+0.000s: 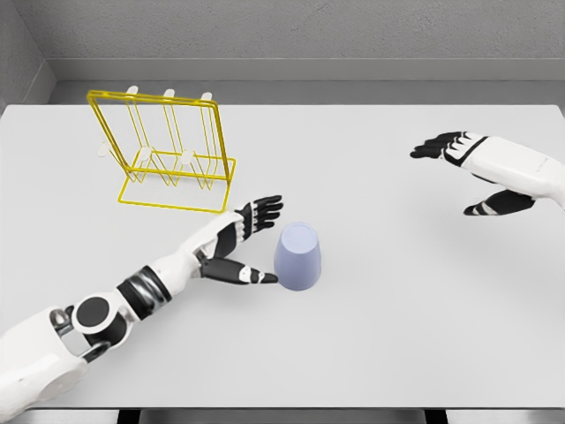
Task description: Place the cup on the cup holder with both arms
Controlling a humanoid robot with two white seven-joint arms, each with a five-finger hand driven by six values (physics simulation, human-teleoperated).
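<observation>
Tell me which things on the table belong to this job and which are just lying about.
For the job:
cup, upside down, mid-table
yellow wire holder, far left
left hand, open beside the cup
right hand, open, far right

Lying about:
nothing that I can see; only the white table bears them

My left arm reaches in from the lower left, forearm stretched forward and to the right, and my left hand (pixel 240 240) is open: the fingers (pixel 263 210) point up and away, spread a little, while the thumb (pixel 243 272) sticks out low to the right, leaving a wide gap between them. My right arm enters from the right edge, and my right hand (pixel 472 172) is held up, palm turned inward, far off to the right of my left hand. Its dark fingers (pixel 437 147) extend to the left and its thumb (pixel 494 205) hangs below them, well apart, gripping nothing.
</observation>
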